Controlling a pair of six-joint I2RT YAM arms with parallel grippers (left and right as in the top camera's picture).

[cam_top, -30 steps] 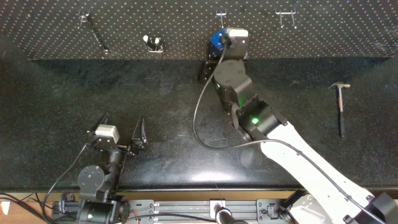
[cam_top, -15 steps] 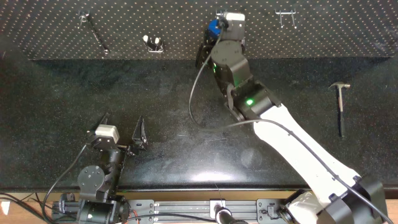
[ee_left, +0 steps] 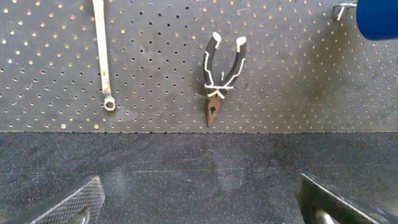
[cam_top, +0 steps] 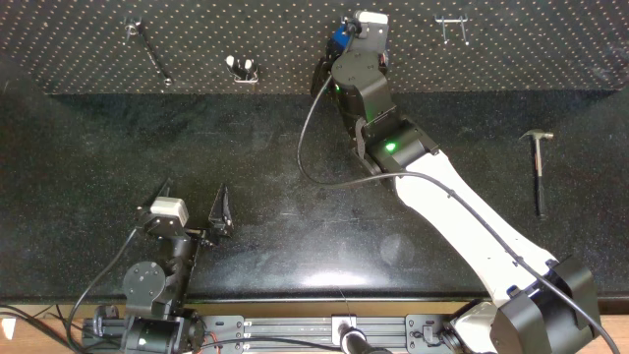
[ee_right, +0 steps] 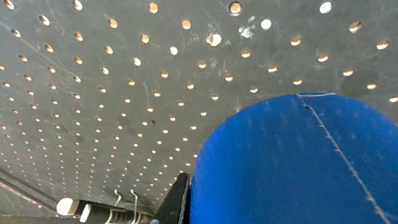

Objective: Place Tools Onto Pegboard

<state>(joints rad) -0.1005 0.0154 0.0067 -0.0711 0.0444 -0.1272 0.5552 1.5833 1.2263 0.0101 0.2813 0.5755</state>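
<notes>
We see a dark, perforated pegboard (cam_top: 511, 49) standing along the far edge of the table. A slim silver wrench (cam_top: 149, 51) hangs at its left, and pliers (cam_top: 241, 67) with black-and-white handles hang nose down just to the right of it. Near the board's middle a roll of blue tape (cam_top: 340, 39) is held up close to the holes. A hammer (cam_top: 538, 167) lies flat on the table at the right, head toward the far side, apart from the board.
</notes>
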